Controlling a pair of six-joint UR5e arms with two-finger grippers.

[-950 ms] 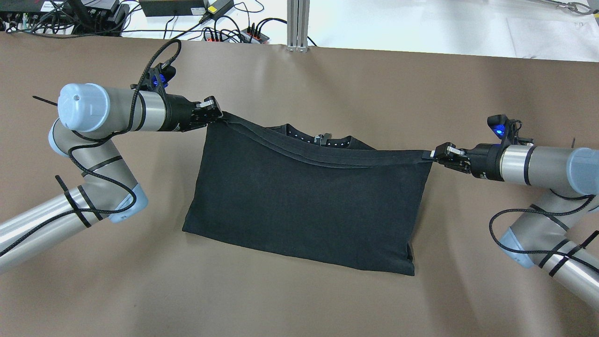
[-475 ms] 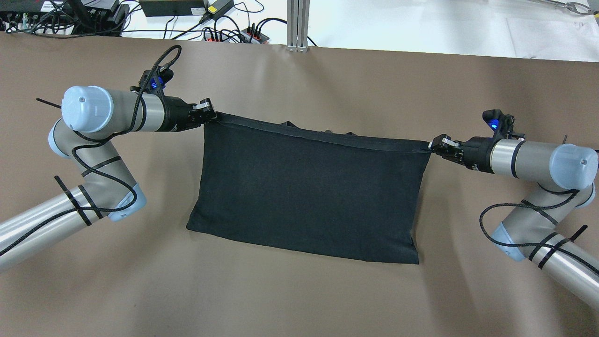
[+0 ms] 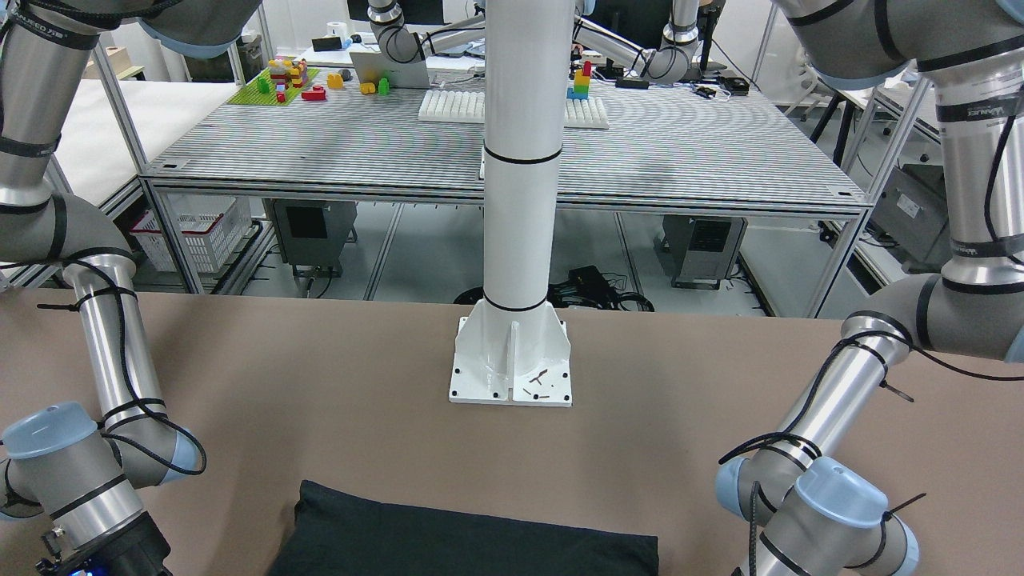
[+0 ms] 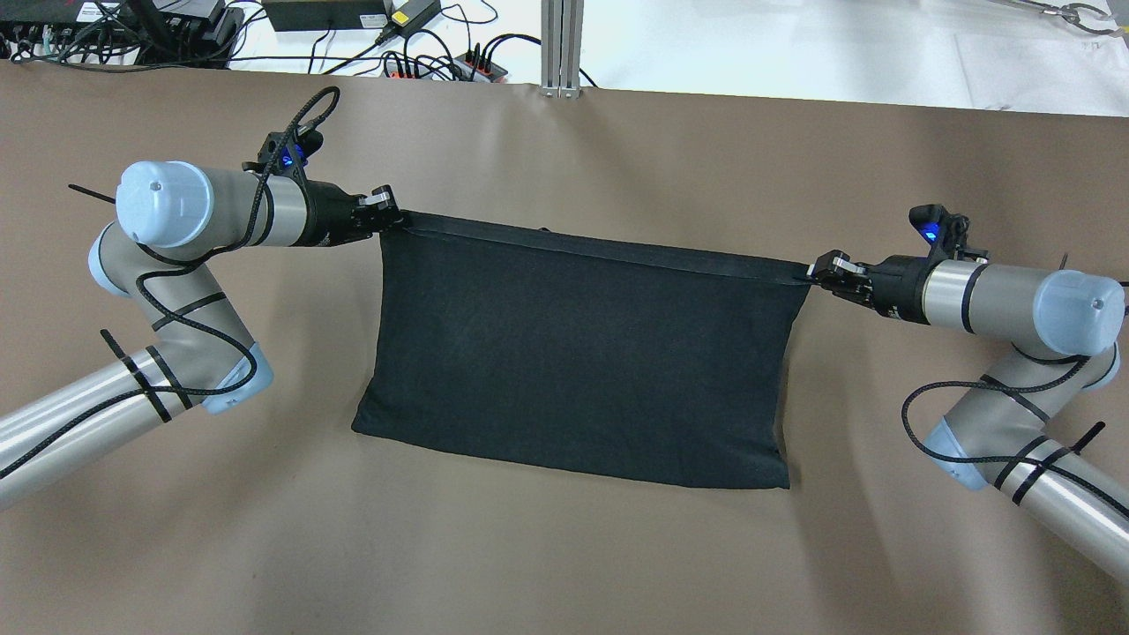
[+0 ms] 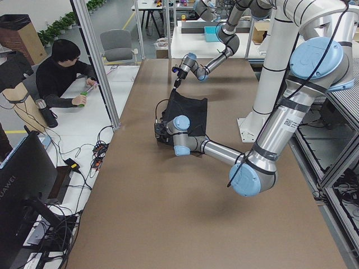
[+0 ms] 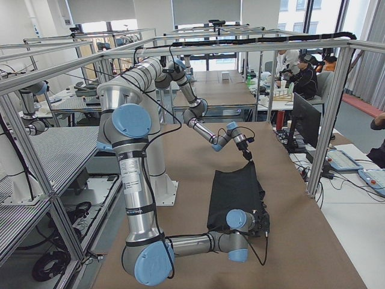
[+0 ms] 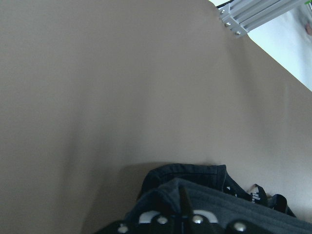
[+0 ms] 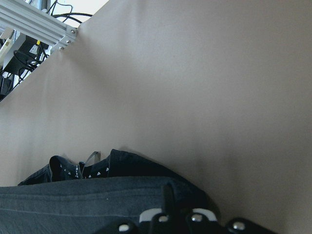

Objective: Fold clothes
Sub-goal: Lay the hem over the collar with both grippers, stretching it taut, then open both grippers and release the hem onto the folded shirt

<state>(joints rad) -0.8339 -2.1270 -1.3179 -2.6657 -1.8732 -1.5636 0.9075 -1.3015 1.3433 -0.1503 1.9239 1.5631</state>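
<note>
Brown tabletop (image 4: 564,564) in a lab, with a mess of cables (image 4: 423,53) past the far edge at 12 o'clock.

Left tool (image 4: 391,215) is pinched shut on one top corner of the black T-shirt (image 4: 573,353), at about 10 o'clock of the cloth. Right tool (image 4: 816,274) is clamped on the other top corner, at about 3 o'clock. Between them the doubled hem edge is pulled tight in a straight line, a bit off the surface as far as I can tell. From there the fabric slopes down toward 6 o'clock, where the crease rests on the tabletop, roughly mid-table.

Progress-wise: looks like the bottom-to-top fold is nearly there. The shirt is already doubled over, print hidden, no sleeves sticking out. In the wrist views the collar (image 8: 73,168) just peeks out beyond the held edge on the 12 o'clock side, so the hem is about level with the neckline.

Left to do, I'd guess: lay the edge down, let go with both tools, and maybe one more side-to-side fold to get a tidy packet.
</note>
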